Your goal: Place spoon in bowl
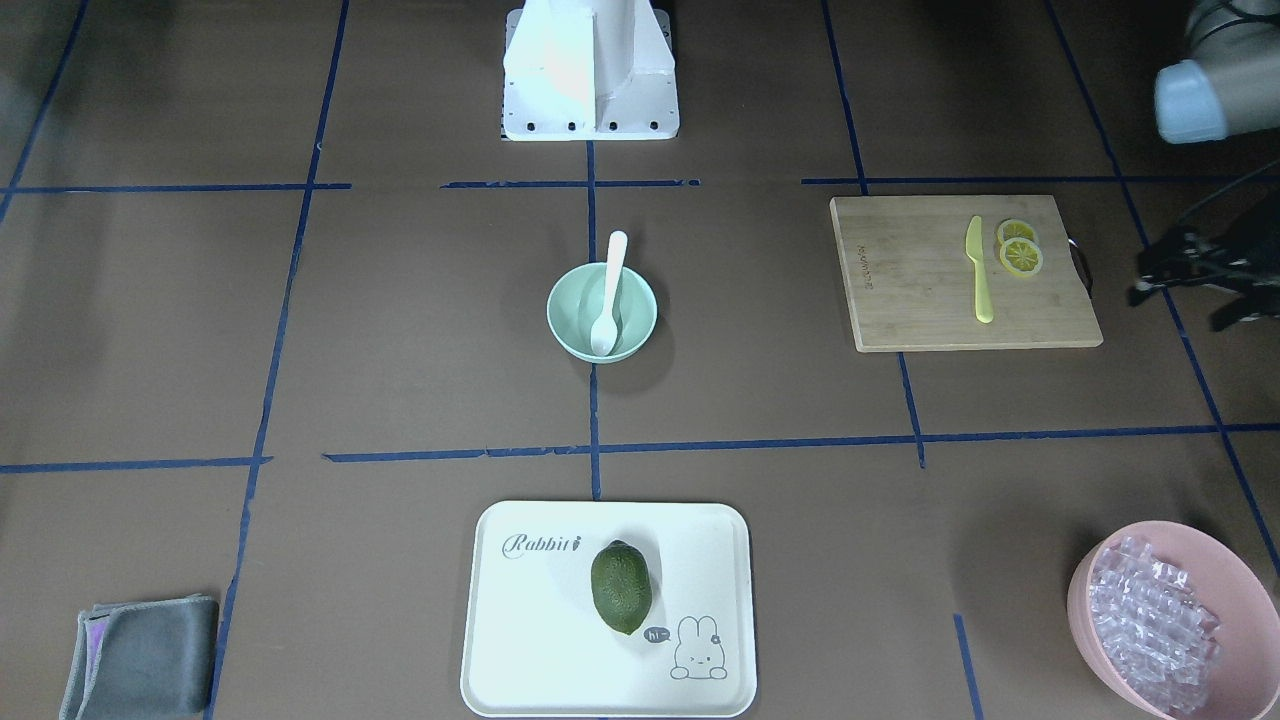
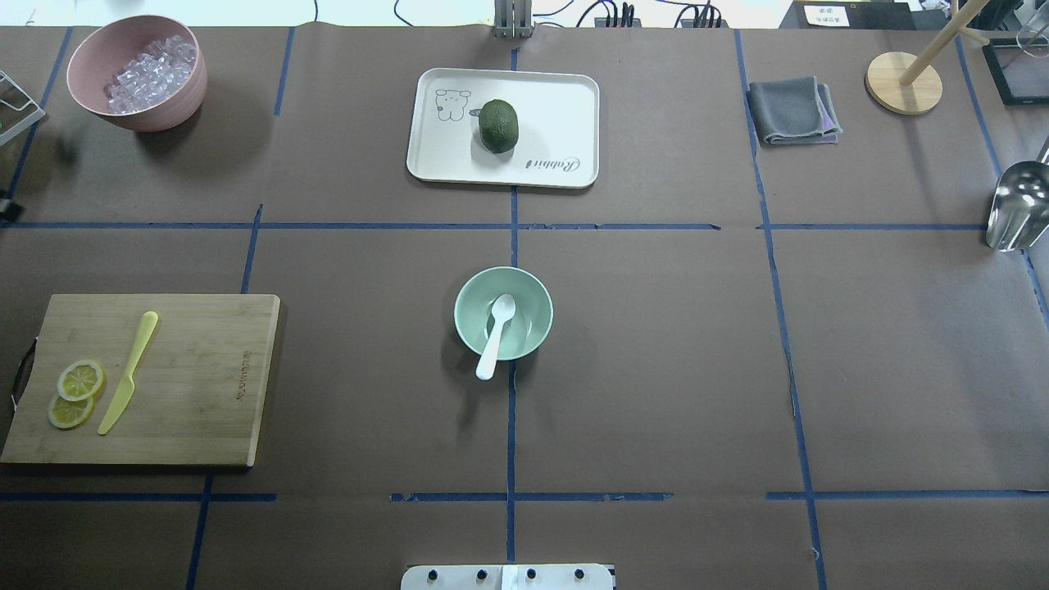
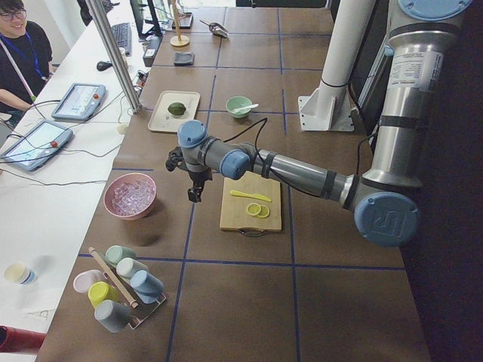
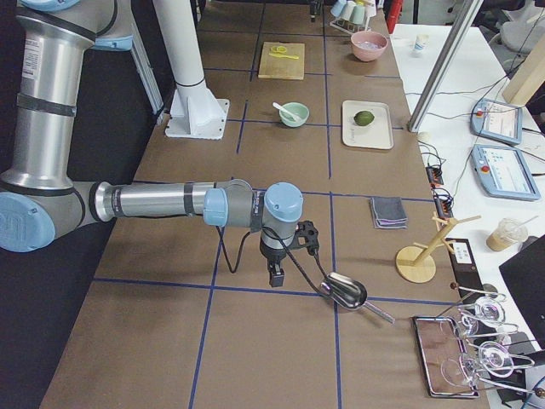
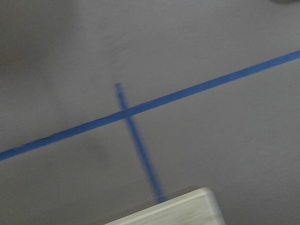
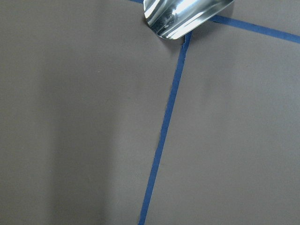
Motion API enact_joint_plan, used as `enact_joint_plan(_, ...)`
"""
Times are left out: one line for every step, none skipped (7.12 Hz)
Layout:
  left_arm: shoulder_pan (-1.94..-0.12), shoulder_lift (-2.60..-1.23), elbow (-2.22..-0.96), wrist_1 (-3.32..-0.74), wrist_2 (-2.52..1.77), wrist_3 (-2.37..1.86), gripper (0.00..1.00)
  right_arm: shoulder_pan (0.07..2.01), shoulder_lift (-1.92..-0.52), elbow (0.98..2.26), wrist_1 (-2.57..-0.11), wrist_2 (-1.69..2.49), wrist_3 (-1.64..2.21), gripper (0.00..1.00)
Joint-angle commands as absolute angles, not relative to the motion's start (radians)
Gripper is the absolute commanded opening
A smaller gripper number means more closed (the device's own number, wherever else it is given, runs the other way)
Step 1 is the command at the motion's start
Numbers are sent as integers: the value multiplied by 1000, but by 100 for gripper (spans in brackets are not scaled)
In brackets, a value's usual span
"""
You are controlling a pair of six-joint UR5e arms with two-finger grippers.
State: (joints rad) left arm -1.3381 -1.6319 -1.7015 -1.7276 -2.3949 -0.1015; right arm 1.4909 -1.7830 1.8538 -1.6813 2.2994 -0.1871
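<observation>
The white spoon (image 2: 497,332) lies in the mint-green bowl (image 2: 467,324) at the table's middle. Its scoop rests inside and its handle leans over the rim on the robot's side; it also shows in the front view (image 1: 608,300) in the bowl (image 1: 560,320). My left gripper (image 3: 197,193) hovers beyond the cutting board's outer end, far from the bowl, and shows partly at the front view's edge (image 1: 1190,285). It is open. My right gripper (image 4: 277,274) hangs above the table by a metal scoop; it is open.
A cutting board (image 2: 188,377) holds a yellow knife (image 2: 127,373) and lemon slices (image 2: 78,381). A white tray (image 2: 557,106) holds a green fruit (image 2: 498,125). A pink bowl (image 2: 164,102), grey cloth (image 2: 791,111), metal scoop (image 2: 1016,205) and wooden stand (image 2: 901,82) stand around.
</observation>
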Motion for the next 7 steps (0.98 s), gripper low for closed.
enact_joint_plan(-1492,-1577,-1639,-1695,-2414,61,100,1491,-1782,1853,-1681,2299,-184,99)
enact_joint_plan(-1537,-1548,-1634,-1656,-2413,63,100,1493,-1782,1853,-1681,2299,-184,99)
enact_joint_plan(-1546,-1489,-1640,-1663,-2414,70,100,1493,-1782,1855,-1681,2299,-184,99)
enact_joint_plan(-1558,-1467,-1640,-1677,-2381,72,100,1493,-1782,1855,-1681,2299,-184,99)
enact_joint_plan(-1562,-1471,-1641,-1677,-2341,74,100,1493,-1782,1855,-1681,2299,-184,99)
enact_joint_plan(-1562,-1474,-1641,-1664,-2332,78,100,1493,-1782,1856,-1681,2299,-184,99)
enact_joint_plan(-1562,-1476,-1647,-1640,-2333,83,100,1494,-1782,1858,-1681,2299,-184,99)
